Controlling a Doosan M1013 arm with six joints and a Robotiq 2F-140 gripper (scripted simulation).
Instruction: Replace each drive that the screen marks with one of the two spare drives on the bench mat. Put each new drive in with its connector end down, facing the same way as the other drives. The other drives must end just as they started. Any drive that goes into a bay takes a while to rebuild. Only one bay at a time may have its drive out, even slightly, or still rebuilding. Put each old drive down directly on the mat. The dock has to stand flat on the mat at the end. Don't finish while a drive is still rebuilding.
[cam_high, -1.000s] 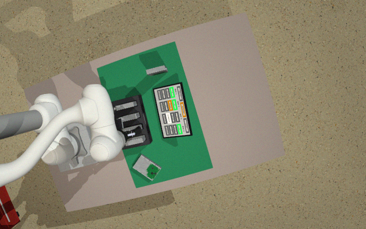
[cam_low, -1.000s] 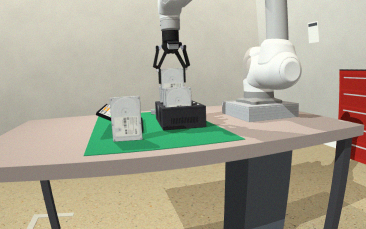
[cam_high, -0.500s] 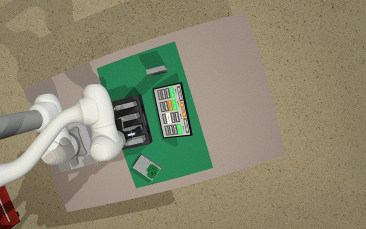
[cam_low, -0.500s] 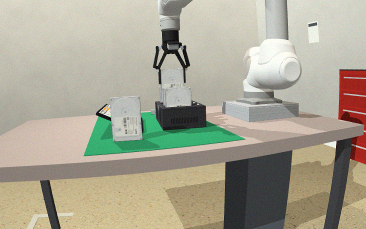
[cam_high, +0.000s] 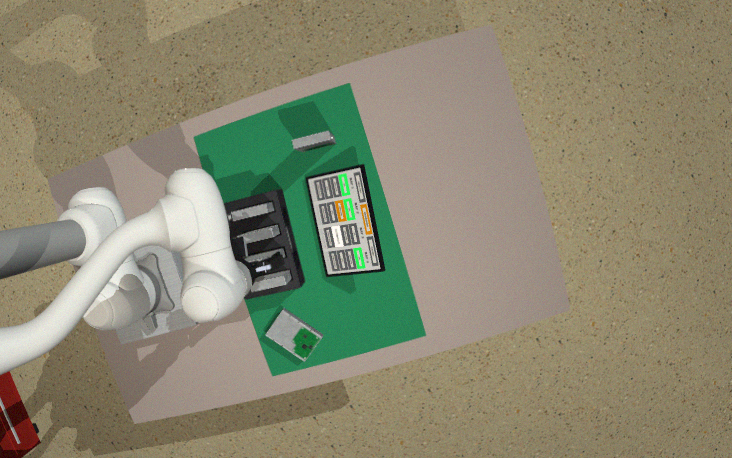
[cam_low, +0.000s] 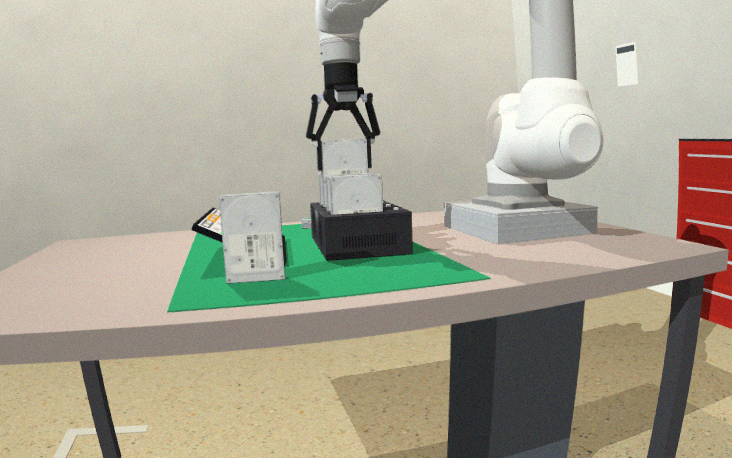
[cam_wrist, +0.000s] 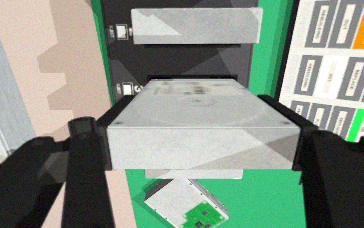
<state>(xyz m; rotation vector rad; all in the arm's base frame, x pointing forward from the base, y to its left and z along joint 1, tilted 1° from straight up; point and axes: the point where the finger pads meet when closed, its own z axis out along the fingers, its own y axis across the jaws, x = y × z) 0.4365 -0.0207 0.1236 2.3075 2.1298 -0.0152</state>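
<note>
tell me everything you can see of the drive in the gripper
The drive is a flat, pale grey, metal-looking box with a round outline, small corner screws and a printed label on its broad face. It is upright, held by its two narrow sides between the gripper's fingers, above the dock, higher than the drives beside it. Its lower end is hidden.
</note>
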